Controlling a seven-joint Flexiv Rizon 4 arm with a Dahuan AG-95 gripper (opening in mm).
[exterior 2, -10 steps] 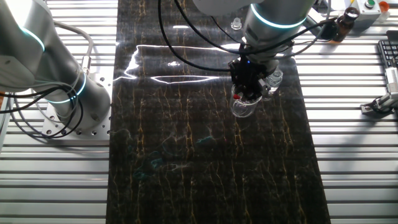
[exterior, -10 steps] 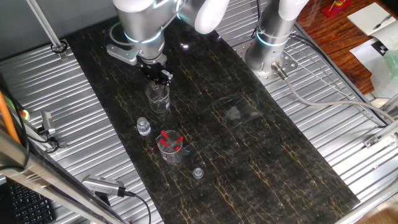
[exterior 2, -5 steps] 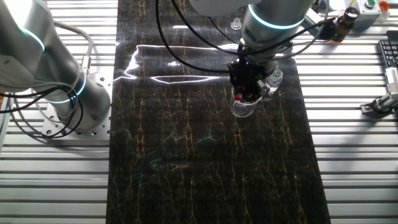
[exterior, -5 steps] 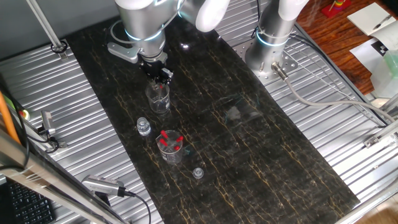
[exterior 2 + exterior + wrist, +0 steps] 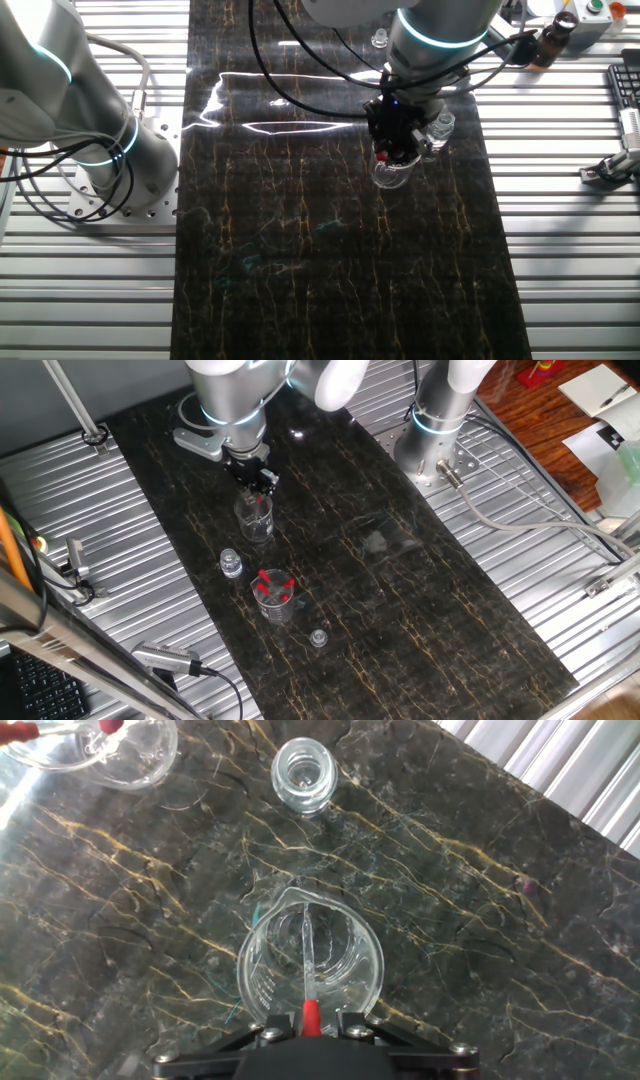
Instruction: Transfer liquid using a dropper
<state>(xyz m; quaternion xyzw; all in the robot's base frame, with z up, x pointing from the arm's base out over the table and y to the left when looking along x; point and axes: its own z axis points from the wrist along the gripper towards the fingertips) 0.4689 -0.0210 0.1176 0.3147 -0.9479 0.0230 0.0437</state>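
My gripper (image 5: pixel 258 480) is shut on a dropper: its red bulb (image 5: pixel 311 1017) sits between the fingers and its thin clear tube (image 5: pixel 305 955) points down into a clear glass beaker (image 5: pixel 310 962). The beaker stands right under the gripper in one fixed view (image 5: pixel 256 520) and in the other fixed view (image 5: pixel 391 174). A second beaker (image 5: pixel 274 597) with red droppers in it stands nearer the front. It shows at the top left of the hand view (image 5: pixel 100 748).
A small clear vial (image 5: pixel 231 564) stands between the two beakers, and also shows in the hand view (image 5: pixel 303 775). Another small vial (image 5: pixel 318 637) sits near the front. A second arm's base (image 5: pixel 437 430) is at the back right. A brown bottle (image 5: pixel 556 35) stands off the mat.
The gripper has stayed at the same height with the dropper, still over the same beaker. Nothing else has moved.
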